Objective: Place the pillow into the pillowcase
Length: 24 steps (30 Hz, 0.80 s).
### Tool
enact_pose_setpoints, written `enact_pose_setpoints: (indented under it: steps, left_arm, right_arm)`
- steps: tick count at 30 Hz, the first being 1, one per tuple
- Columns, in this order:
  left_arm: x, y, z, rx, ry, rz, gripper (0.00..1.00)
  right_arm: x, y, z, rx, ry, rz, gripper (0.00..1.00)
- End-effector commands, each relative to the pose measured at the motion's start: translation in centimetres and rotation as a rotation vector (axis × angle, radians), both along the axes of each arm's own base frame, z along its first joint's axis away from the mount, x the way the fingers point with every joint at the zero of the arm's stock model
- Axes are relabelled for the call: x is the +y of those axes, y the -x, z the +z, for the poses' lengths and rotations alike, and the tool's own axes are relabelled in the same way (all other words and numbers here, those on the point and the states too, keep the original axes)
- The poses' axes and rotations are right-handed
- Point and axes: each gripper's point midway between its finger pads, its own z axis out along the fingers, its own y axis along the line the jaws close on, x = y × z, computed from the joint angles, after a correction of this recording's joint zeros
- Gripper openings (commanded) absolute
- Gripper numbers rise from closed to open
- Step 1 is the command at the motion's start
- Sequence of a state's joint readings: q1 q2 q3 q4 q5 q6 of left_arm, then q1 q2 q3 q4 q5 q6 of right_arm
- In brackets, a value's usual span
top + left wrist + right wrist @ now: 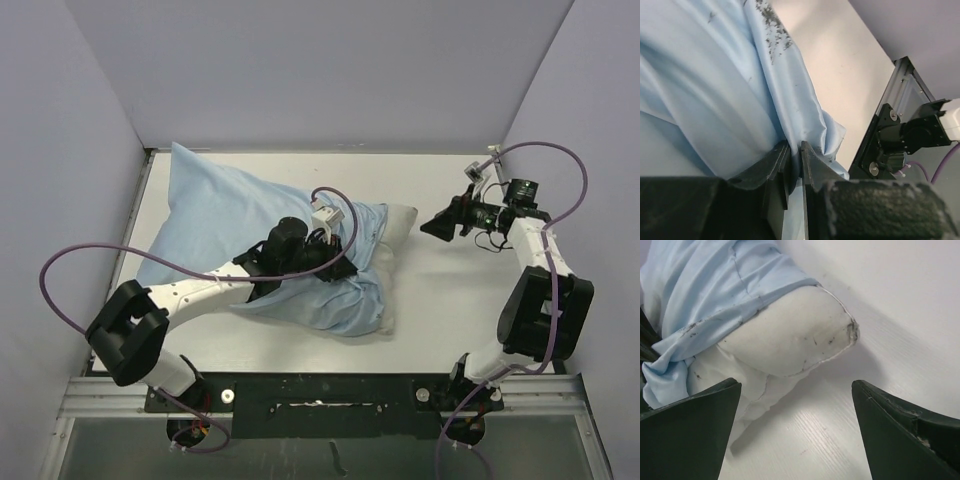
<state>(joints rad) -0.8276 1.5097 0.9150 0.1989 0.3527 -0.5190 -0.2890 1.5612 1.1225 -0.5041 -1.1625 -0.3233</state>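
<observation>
The light-blue pillowcase [225,225] lies across the table's left and middle and covers most of the off-white pillow. The pillow's right end [398,222] sticks out of the open mouth. In the right wrist view the pillow [790,335] shows a pointed, seamed corner under the blue hem [715,285]. My left gripper [335,265] rests on the case near its mouth and is shut on a fold of the pillowcase [740,90], with cloth pinched between its jaws [795,150]. My right gripper [437,224] is open and empty, just right of the pillow's exposed end [796,390].
Grey walls close in the table on the left, back and right. A metal rail [320,390] with the arm bases runs along the near edge. Bare white tabletop [440,290] lies right of the pillow.
</observation>
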Motion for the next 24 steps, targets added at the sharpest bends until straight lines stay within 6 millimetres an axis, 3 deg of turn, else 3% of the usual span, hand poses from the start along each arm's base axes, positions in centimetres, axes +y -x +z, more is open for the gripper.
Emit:
enact_pose_setpoints:
  steps: [1,5,6,8,10,13,15,18,24]
  left_arm:
    - [-0.3,1.5,4.8,-0.123,0.113,-0.072,0.12]
    - [0.2,2.2,6.0,-0.147,0.131,-0.078,0.13]
    - [0.4,2.3,6.5,-0.157,0.134,-0.081,0.13]
    - [1.0,2.4,7.6,-0.187,0.128,-0.072,0.16]
    - [2.0,1.9,9.0,-0.235,0.102,-0.029,0.30]
    - [3.8,-0.2,12.1,-0.347,0.045,0.084,0.60]
    - [4.7,-2.0,14.1,-0.384,0.014,0.160,0.69]
    - [4.9,-4.7,15.8,-0.382,-0.046,0.208,0.71]
    - [1.8,-6.8,12.5,-0.330,-0.200,0.142,0.72]
  right_arm:
    - [4.0,0.7,0.1,0.131,-0.138,0.099,0.99]
    - [8.5,1.7,-2.7,0.279,-0.139,0.146,0.94]
    - [9.1,1.7,-3.2,0.299,-0.131,0.142,0.87]
    - [10.0,1.5,-3.2,0.324,-0.133,0.149,0.59]
    - [10.6,1.4,-2.4,0.309,-0.134,0.168,0.34]
    - [11.5,1.2,-0.5,0.215,-0.139,0.193,0.15]
    - [12.0,1.9,0.5,0.151,-0.139,0.215,0.10]
    - [12.2,3.1,2.4,0.040,-0.148,0.268,0.07]
    - [11.6,5.8,4.1,-0.099,-0.193,0.349,0.04]
